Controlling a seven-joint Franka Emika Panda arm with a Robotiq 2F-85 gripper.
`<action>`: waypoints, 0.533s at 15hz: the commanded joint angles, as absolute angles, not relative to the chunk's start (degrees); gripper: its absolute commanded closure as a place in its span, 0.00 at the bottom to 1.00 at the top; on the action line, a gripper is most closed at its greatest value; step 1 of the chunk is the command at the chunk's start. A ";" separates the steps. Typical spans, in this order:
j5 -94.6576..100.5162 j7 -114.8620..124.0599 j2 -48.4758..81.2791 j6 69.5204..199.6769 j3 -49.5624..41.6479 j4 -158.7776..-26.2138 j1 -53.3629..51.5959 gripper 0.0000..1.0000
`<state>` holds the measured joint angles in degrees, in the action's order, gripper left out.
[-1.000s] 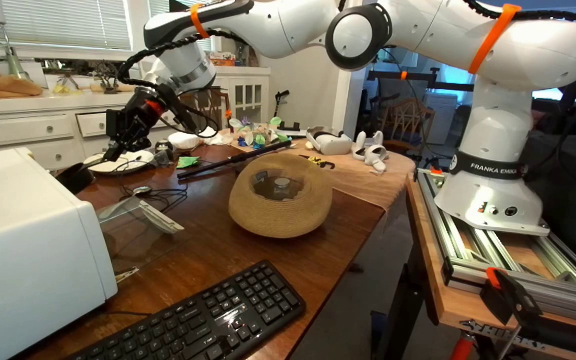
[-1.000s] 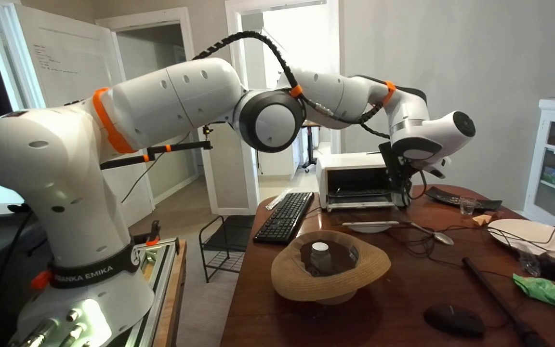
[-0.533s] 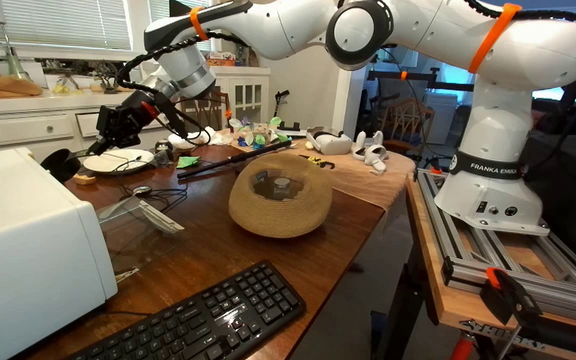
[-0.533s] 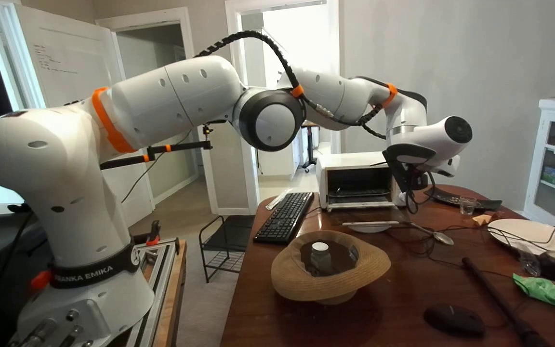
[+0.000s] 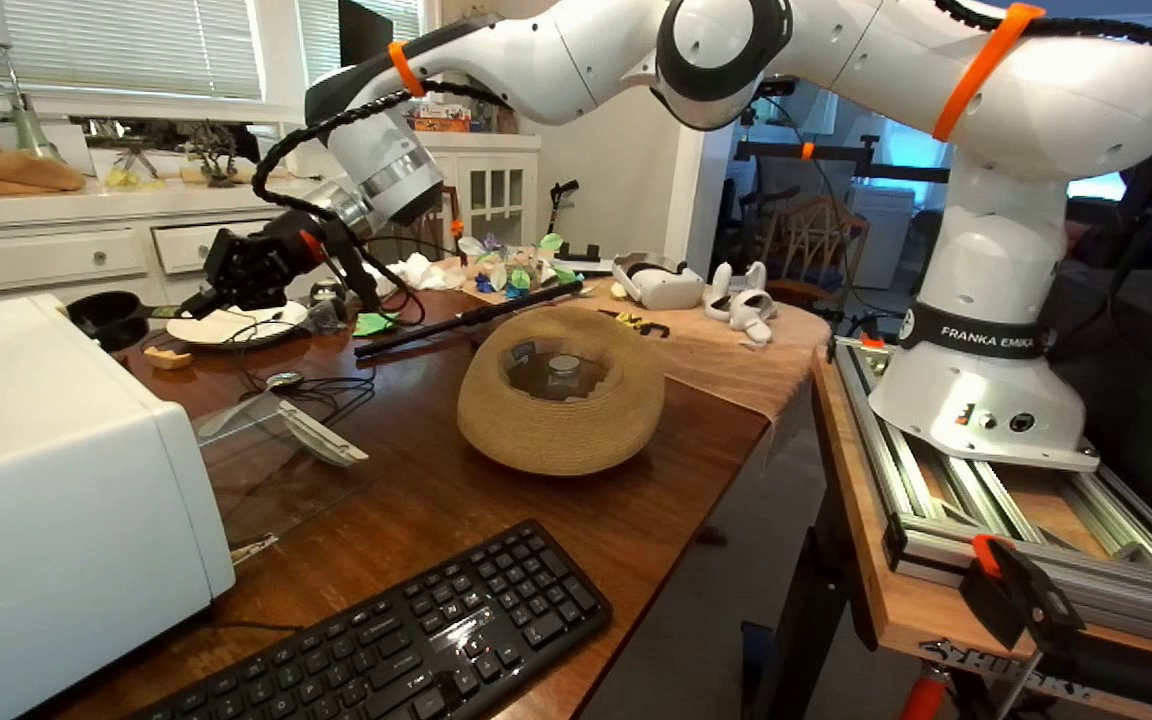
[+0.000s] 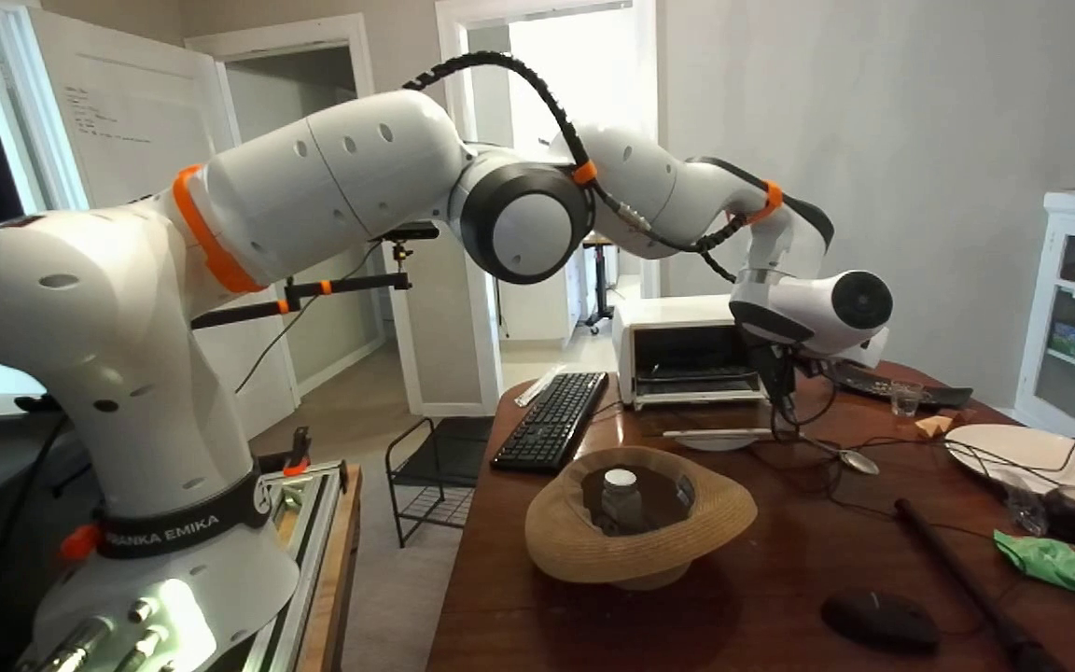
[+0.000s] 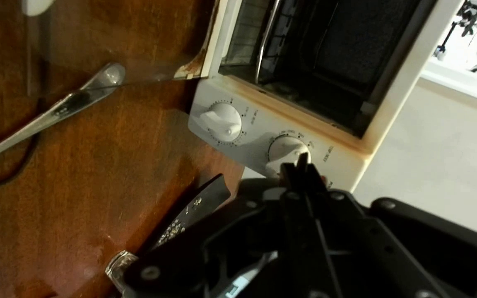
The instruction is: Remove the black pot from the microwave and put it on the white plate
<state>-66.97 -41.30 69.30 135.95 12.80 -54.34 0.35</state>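
Observation:
The black pot (image 5: 108, 318) hangs by its handle from my gripper (image 5: 198, 302), beyond the oven's top corner in an exterior view. It looks raised off the table. My gripper is shut on the handle, and in the wrist view the fingertips (image 7: 300, 167) pinch a narrow dark piece. The pot's body is mostly hidden by the gripper there, and the arm hides it in an exterior view. The white plate (image 5: 236, 325) lies just past the gripper; it also shows at the table's right (image 6: 1051, 457). The white microwave (image 5: 46, 400) is a toaster oven with open front (image 6: 696, 359).
The lowered glass door (image 5: 296, 435) juts from the oven. A straw hat (image 5: 561, 420) with a jar inside stands mid-table. A keyboard (image 5: 406, 630), a spoon (image 6: 859, 461), a black tray (image 6: 943, 396), a small glass (image 6: 906, 399) and loose cables (image 5: 336, 395) lie around. Cables cross the plate.
In an exterior view the pot has moved left at about the same height, and sits more level. My wrist has lowered and tilted, with the grip kept on the handle.

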 commanded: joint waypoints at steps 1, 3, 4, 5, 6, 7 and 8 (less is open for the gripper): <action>-73.46 -47.76 65.36 139.70 16.52 -61.82 4.08 0.99; -76.04 -49.91 64.93 140.65 17.67 -62.88 5.59 0.99; -77.35 -50.50 65.10 140.29 17.83 -62.99 6.24 0.99; -78.67 -51.24 65.03 140.25 17.85 -63.45 6.64 0.99; -80.06 -52.02 65.02 140.01 17.88 -63.65 6.98 0.99; -81.78 -53.00 65.09 139.74 18.05 -63.84 7.45 0.99; -83.72 -54.06 65.35 139.29 18.16 -63.97 7.93 0.99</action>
